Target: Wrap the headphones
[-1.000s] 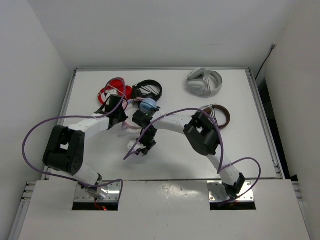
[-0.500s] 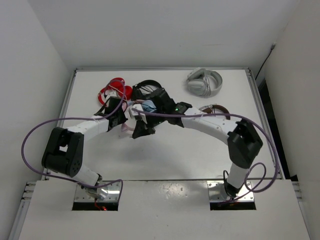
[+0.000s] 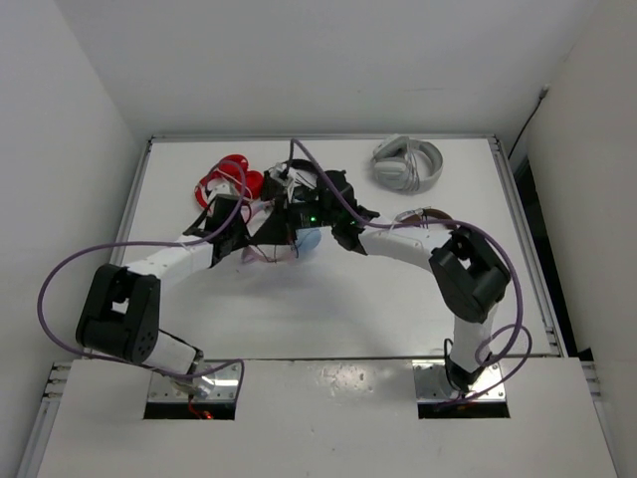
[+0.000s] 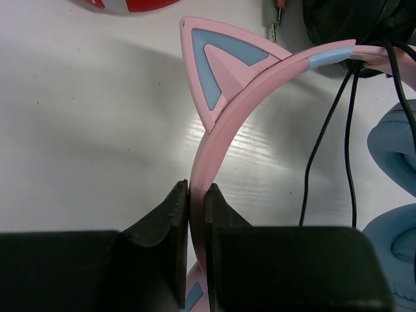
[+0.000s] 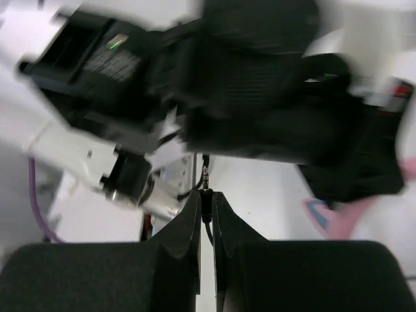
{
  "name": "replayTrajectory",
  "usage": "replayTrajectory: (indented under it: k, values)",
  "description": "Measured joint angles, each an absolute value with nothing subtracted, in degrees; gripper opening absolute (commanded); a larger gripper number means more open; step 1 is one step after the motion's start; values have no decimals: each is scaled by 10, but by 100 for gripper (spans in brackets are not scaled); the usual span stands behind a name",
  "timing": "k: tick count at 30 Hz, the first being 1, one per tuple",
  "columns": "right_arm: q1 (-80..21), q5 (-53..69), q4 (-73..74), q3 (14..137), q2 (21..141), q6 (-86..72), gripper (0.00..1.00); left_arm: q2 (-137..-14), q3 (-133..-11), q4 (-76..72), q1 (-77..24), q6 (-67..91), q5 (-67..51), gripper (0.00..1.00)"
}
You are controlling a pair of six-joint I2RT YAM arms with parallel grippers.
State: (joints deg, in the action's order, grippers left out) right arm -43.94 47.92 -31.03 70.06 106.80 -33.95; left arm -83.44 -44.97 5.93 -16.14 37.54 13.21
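So in that last second our right gripper (image 5: 205, 197) went on a trip. It started low near the front middle of the table with the right arm (image 3: 418, 246) folded up tight. Then it swung out, reached across and ended up around mid-table, high over the headphones (image 4: 242, 109) and by the left gripper, with the thin cable (image 5: 205, 174) pinched in it. Its elbow (image 3: 468, 274) pushed out to the right. The purple wire (image 3: 320, 175) that had drooped by the forearm arched up over the back. A blue ear cup (image 3: 310, 240) showed nearer to us than before. The left arm (image 3: 164, 261) stretched a bit and its elbow sank toward the near edge.
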Motion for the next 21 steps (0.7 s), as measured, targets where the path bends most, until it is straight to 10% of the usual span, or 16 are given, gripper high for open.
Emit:
replayTrajectory:
  k: [21]
  values:
    - [-387,372,-350,743,1171,-591,0,-719,-381,82,-192,315,122,0]
